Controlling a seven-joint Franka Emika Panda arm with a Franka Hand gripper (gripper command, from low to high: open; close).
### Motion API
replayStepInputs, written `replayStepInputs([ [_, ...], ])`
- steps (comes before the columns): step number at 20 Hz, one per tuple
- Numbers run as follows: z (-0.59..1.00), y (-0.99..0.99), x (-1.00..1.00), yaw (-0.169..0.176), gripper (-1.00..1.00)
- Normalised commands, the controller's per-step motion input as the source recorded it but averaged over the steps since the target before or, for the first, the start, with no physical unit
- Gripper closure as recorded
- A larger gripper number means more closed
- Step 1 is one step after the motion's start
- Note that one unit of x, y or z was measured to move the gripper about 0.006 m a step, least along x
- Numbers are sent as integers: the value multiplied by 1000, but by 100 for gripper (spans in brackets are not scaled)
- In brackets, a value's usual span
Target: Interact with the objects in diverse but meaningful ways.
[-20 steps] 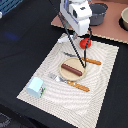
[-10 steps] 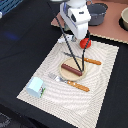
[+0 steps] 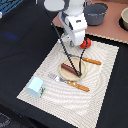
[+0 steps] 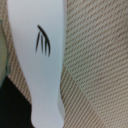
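In the exterior view, I have the arm hanging over the woven placemat (image 3: 95, 75) on the dark surface (image 3: 25, 45). The white wrist housing covers part of the end effector (image 3: 80, 45), but it is spread wide. On the mat sits a small round plate (image 3: 84, 66) holding the dark brown sausage stick (image 3: 70, 70). Taking the plate as the clock centre, the red tomato (image 3: 85, 44) lies at about twelve o'clock, just beside the wrist; a wooden-handled knife (image 3: 90, 61) lies at about two o'clock, against the rim; a wooden-handled fork (image 3: 70, 82) lies at six; and the small white carton (image 3: 35, 86) stands well apart at about eight, near the mat's corner. A grey pot (image 3: 96, 13) sits beyond the mat at twelve.

In the wrist view, a white oblong piece (image 4: 42, 60) with a dark printed mark fills the frame over the mat weave; I think it is carried by the arm, but the blur leaves that uncertain.

My worry from here: descending blind, the arm could clip the tomato and roll it away, or nudge the knife and plate.
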Motion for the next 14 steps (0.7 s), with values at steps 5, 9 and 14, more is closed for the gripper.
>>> replayStepInputs([
  [5, -274, 0, -27, 0, 100],
  [9, -233, 0, -19, 1, 100],
  [14, 319, 154, -232, 39, 100],
])
